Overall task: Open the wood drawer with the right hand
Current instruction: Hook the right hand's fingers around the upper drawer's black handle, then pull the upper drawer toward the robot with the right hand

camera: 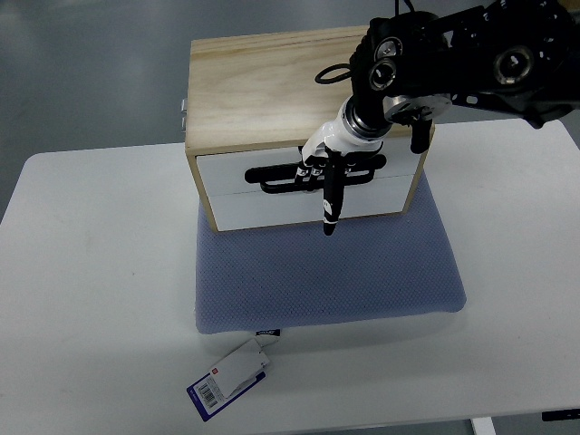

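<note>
Fingers of your right hand (326, 172) curl over the black handle (317, 174) on the white front of the wood drawer (304, 186), one dark finger pointing down past it toward the blue mat (335, 272). Whether the grip is fully closed you cannot tell from above. The drawer sits directly under the hand, flush in its box (263, 82) and not yet out. Expect a light, stiff pull (the box may slide on the soft mat), so hook the handle's middle and draw straight toward you.
</note>
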